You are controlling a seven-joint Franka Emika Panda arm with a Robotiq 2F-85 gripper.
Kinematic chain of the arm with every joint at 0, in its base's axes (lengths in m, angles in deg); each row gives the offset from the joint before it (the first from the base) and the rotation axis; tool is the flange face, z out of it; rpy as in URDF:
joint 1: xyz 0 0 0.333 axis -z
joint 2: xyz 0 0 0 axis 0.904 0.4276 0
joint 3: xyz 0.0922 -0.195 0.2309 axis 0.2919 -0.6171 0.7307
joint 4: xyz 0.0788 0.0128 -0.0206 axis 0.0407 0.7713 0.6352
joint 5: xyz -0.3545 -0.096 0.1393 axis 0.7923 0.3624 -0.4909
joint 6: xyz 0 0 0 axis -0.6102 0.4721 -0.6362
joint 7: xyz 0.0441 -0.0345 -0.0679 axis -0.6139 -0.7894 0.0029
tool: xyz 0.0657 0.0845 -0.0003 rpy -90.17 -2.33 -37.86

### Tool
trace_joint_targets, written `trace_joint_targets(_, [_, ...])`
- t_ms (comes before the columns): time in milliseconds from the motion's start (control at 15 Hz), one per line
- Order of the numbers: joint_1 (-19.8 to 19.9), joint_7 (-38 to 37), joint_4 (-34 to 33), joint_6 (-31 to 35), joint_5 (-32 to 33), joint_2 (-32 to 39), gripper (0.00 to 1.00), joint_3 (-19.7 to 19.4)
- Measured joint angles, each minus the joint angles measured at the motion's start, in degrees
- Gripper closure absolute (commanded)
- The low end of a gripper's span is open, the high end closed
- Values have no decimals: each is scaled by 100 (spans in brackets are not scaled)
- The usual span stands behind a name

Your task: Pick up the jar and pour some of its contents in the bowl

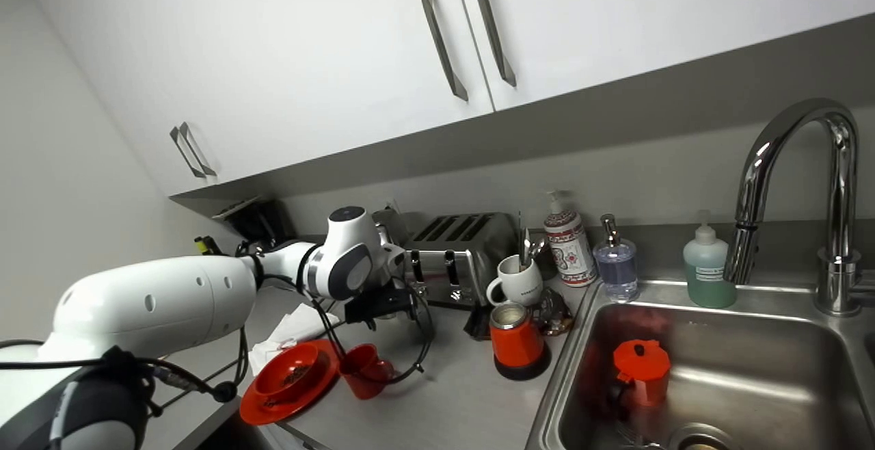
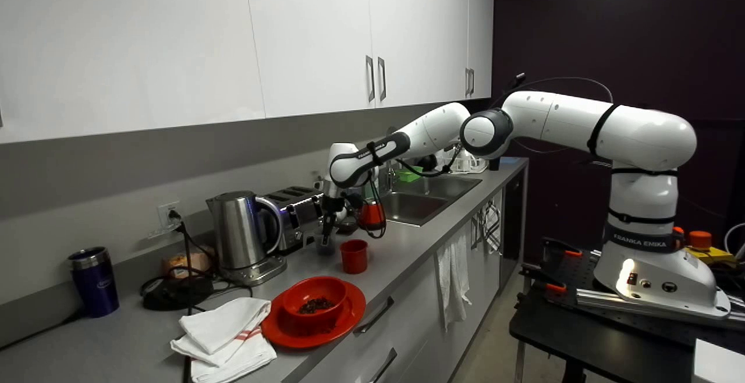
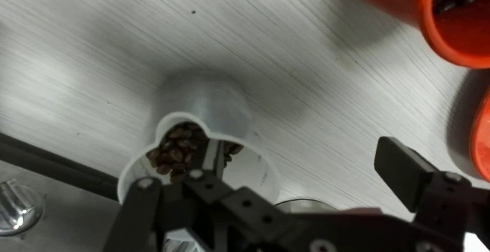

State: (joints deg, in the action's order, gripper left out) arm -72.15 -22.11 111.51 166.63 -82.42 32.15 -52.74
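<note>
The jar [image 3: 206, 99], a translucent grey cup with a pouring lip and dark beans inside, stands on the counter in the wrist view. My gripper [image 3: 300, 148] is open wide. One finger lies across the jar's mouth; whether it dips inside I cannot tell. Its opposite finger pad [image 3: 402, 171] stands apart, over bare counter. In an exterior view the jar [image 2: 325, 247] shows under the fingertips by the toaster; elsewhere the arm mostly hides it. The red bowl [image 2: 317, 287] holds some beans and sits on a red plate [image 2: 276, 327].
A red cup [image 2: 354, 256] with beans stands between jar and bowl. Close behind are the toaster [image 1: 465, 252] and kettle [image 2: 236, 231]. An orange-red container [image 1: 516, 340], a white mug [image 1: 519, 286] and the sink [image 1: 752, 340] lie farther along. White towels [image 2: 224, 336] touch the plate.
</note>
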Motion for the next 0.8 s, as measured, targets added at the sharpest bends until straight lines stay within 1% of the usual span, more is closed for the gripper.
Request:
trace_joint_targets(67, [-1,0,-21,4,1,0,17,-12])
trace_joint_targets(133, [-2,0,-43,12,2,-1,27,-20])
trace_joint_targets(200, [-2,0,-70,13,3,-1,33,-24])
trace_joint_targets(533, [-3,0,-163,18,3,-1,73,-28])
trace_joint_targets(733, [-4,0,-198,19,3,-1,92,-28])
trace_joint_targets(800, [-4,0,-210,25,3,-1,94,-28])
